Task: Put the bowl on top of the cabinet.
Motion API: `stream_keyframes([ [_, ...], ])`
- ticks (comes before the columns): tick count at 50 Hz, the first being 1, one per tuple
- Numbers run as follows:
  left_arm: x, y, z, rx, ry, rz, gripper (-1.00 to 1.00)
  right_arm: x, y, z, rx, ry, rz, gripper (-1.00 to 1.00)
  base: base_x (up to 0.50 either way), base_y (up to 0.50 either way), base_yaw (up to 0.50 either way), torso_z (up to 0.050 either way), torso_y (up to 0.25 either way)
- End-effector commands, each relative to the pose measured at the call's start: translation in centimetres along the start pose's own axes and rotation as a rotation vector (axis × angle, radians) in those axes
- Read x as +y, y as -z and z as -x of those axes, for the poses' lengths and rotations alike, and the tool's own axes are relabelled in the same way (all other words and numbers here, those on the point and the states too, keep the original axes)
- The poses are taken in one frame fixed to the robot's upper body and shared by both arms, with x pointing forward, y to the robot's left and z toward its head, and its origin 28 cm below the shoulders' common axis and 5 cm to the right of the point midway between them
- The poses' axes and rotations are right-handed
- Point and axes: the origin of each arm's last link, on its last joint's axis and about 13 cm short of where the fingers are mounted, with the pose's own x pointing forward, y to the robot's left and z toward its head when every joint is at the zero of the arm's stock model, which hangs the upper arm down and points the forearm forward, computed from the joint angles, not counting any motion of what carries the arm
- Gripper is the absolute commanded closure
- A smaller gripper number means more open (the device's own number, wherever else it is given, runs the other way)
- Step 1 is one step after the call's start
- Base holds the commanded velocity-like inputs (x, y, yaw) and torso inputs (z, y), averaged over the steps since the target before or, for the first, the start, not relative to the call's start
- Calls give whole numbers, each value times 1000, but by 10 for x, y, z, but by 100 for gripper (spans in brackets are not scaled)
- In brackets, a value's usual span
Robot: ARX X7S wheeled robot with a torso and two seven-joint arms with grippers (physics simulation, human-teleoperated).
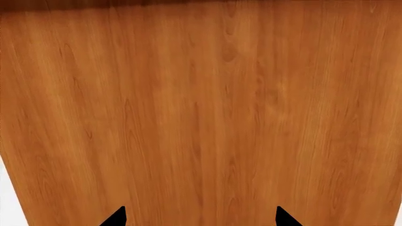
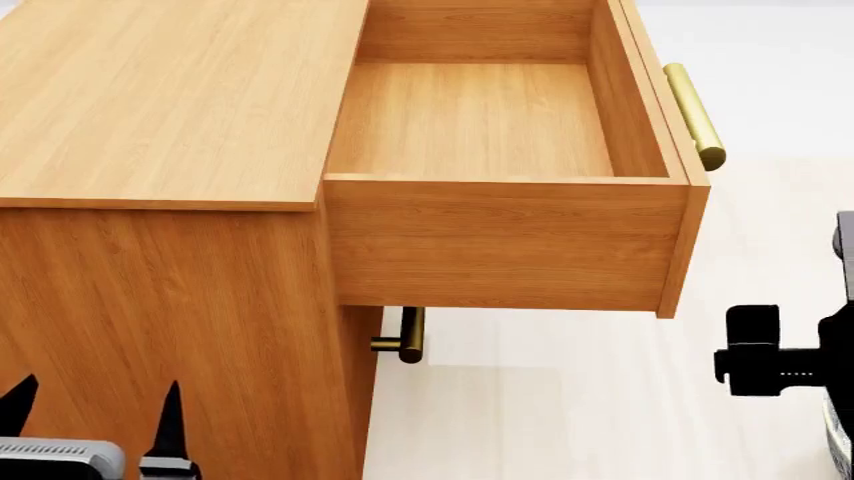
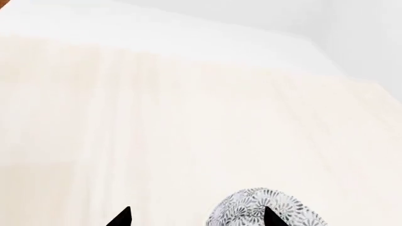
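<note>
The cabinet (image 2: 174, 100), wood-grain with a flat bare top, fills the head view's left. Its top drawer (image 2: 501, 150) stands pulled fully out and holds nothing visible. A brass bar handle (image 2: 694, 115) sits on the drawer front; a second (image 2: 411, 335) shows beneath.

Judgement: the bowl must be lifted above the cabinet top, carried past the open drawer, and set level on the flat top, well in from its edges. The open drawer is the likely obstruction.

The bowl (image 3: 264, 209), patterned blue-black on white, shows in the right wrist view and, in part, at the head view's right edge, over pale floor (image 3: 188, 117). It sits partly between the fingers of the right gripper (image 3: 197, 219), whose fingers are spread; contact cannot be told.

The left gripper (image 2: 94, 410) hangs low beside the cabinet's side panel, fingers apart, holding nothing.
</note>
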Motion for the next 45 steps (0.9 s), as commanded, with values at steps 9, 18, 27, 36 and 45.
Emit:
stream_keyframes([
  [9,-1,4,-3,12,3,6,-100,0,46,-28,123,4,-8,-100,0,0,0,0,0],
  [18,1,3,-1,9,-2,8,-100,-1,59,-25,152,12,-16,-100,0,0,0,0,0],
  [27,2,4,1,8,-4,10,-100,0,70,-34,181,11,-8,-100,0,0,0,0,0],
  [36,3,3,2,9,-5,13,-100,5,80,-45,214,10,4,-100,0,0,0,0,0],
  [45,3,6,-1,17,-8,15,-100,6,86,-49,235,14,-1,-100,0,0,0,0,0],
])
